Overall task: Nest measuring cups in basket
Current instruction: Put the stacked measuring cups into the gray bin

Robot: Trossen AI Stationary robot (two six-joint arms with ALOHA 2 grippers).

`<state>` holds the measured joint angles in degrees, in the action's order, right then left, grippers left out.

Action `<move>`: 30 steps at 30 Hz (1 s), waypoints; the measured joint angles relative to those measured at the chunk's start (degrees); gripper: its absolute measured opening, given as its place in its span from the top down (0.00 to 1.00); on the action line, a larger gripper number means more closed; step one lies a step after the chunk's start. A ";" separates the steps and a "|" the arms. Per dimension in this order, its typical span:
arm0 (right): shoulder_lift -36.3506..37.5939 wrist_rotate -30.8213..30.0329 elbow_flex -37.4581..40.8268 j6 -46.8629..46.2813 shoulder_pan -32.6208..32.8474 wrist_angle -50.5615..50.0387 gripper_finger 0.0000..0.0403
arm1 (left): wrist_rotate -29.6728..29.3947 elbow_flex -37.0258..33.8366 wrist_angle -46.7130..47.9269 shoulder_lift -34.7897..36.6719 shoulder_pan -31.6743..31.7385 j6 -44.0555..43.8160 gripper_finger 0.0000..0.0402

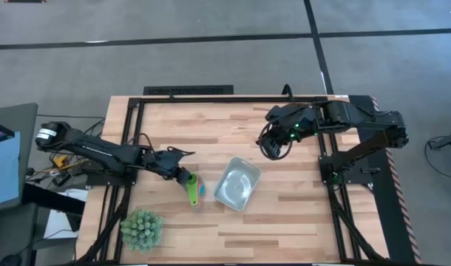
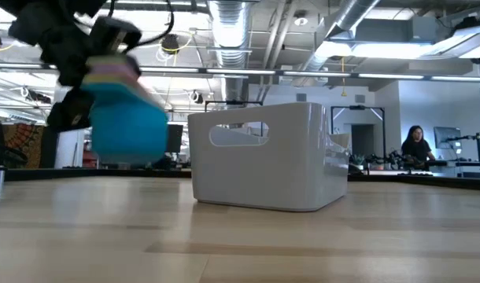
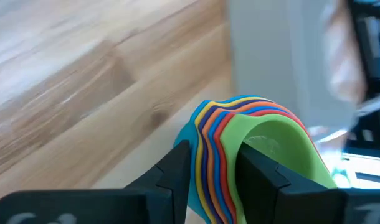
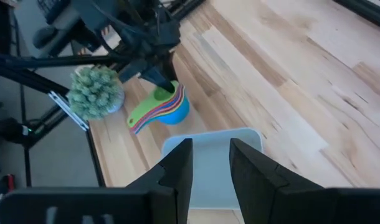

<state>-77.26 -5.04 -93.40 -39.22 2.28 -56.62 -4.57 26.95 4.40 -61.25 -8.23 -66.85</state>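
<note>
Beside basket (image 1: 236, 185), left end effector (image 1: 185, 178) gripping measuring cups (image 1: 194, 190)

One nested stack of measuring cups (image 1: 194, 190) sits left of centre in the high view; the left wrist view shows green, orange, yellow, purple and blue edges, the exact cup count unclear. One basket (image 1: 236, 184) at centre. One spiky plant ball (image 1: 141, 228) lower left. Two arms, one entering from each side.
</note>
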 joint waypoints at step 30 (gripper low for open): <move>7.03 -7.67 -0.01 -5.17 8.70 -5.01 0.68 | 8.46 53.11 13.18 -36.90 8.41 39.65 0.76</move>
<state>-70.23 -12.72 -93.41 -44.39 10.98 -61.63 3.90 80.06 17.57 -98.15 0.19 -27.19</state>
